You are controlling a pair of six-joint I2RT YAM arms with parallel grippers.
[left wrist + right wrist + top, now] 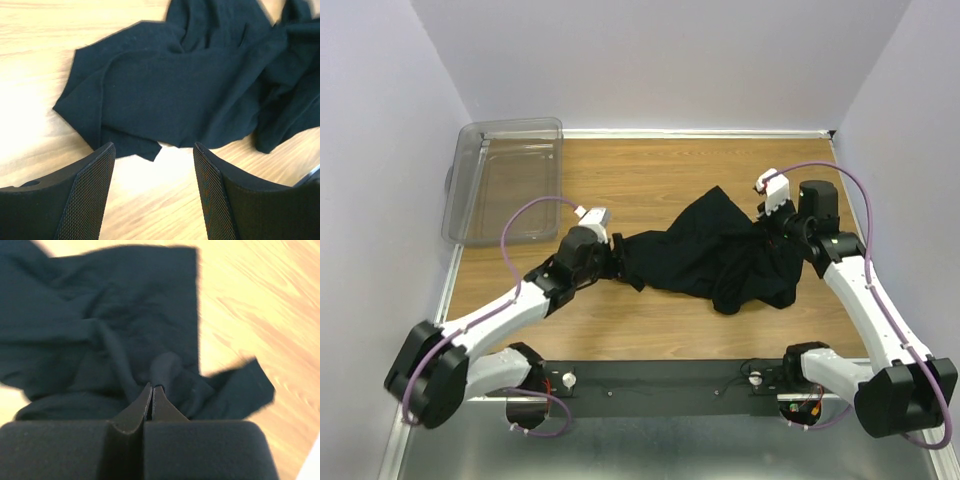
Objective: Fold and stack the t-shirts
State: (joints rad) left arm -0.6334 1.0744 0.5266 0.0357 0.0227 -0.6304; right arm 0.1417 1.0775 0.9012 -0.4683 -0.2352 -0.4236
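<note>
A crumpled black t-shirt [720,255] lies on the wooden table, right of centre. My left gripper [613,252] is open at the shirt's left edge, low over bare wood; in the left wrist view the shirt [190,85] lies just beyond its fingertips [100,165]. My right gripper [775,222] is shut on a fold of the shirt at its right side; in the right wrist view its jaws [152,390] pinch a raised ridge of the black cloth [125,325]. No logo or neck tag shows.
A clear plastic bin [505,180] stands at the back left of the table. White walls close in the back and both sides. A black mounting rail [660,380] runs along the near edge.
</note>
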